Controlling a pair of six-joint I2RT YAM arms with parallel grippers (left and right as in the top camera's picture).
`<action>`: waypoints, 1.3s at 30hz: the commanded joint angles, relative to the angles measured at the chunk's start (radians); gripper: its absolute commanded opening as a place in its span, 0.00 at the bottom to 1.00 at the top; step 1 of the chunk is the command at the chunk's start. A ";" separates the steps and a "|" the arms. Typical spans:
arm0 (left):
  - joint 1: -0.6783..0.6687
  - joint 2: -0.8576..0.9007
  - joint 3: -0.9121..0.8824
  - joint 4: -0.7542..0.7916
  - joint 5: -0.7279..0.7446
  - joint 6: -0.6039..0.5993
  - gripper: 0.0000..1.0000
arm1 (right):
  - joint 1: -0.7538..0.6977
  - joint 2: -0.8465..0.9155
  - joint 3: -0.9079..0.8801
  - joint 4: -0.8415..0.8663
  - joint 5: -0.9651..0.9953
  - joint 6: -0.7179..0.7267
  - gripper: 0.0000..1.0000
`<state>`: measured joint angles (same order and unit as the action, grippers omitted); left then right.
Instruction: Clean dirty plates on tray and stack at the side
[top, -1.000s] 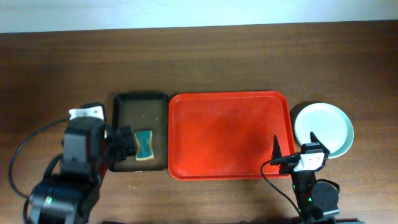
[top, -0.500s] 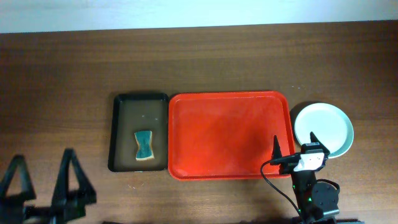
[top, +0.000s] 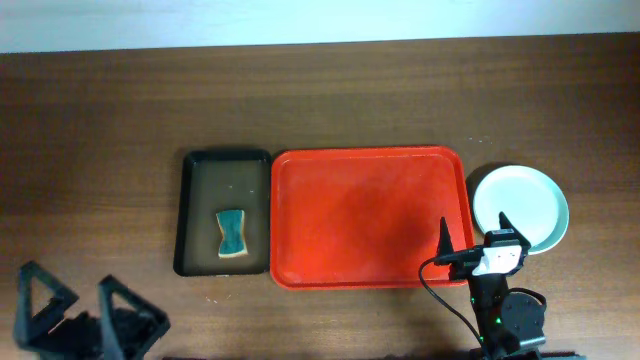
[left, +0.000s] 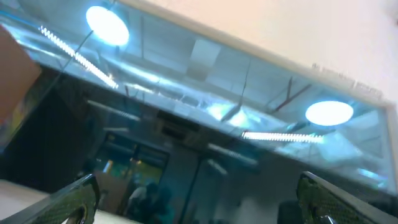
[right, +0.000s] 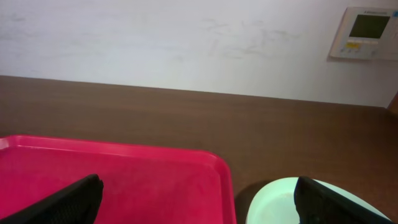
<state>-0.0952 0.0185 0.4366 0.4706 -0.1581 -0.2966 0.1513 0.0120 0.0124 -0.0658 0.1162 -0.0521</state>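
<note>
Jaws spread, holding nothing, both sides: tray (top: 370, 215) bare, plates (top: 520, 200) stacked just off its right edge, ahead-right of the right gripper (top: 473, 222) – the nearer arm – left gripper (top: 70, 280) well apart, tilted upward.

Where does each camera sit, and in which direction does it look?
Overhead: above the table, looking straight down at the red tray, black tray, plates; both grippers show, left gripper, right gripper.
Left wrist: tilted upward at ceiling lights; own fingertips at the bottom corners.
Right wrist: low, facing across the table to the wall; own fingertips in the corners.
Overhead and right wrist share the red tray and plates.
</note>
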 joint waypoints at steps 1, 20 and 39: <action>0.053 -0.013 -0.125 0.008 0.050 -0.003 0.99 | 0.005 -0.008 -0.007 -0.005 0.023 0.009 0.99; 0.085 -0.014 -0.428 -0.495 0.065 0.059 0.99 | 0.005 -0.008 -0.007 -0.005 0.023 0.009 0.98; 0.107 -0.013 -0.428 -0.554 0.159 0.245 0.99 | 0.005 -0.008 -0.007 -0.005 0.023 0.009 0.99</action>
<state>0.0063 0.0109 0.0139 -0.0818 -0.0139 -0.0704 0.1513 0.0120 0.0124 -0.0662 0.1162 -0.0521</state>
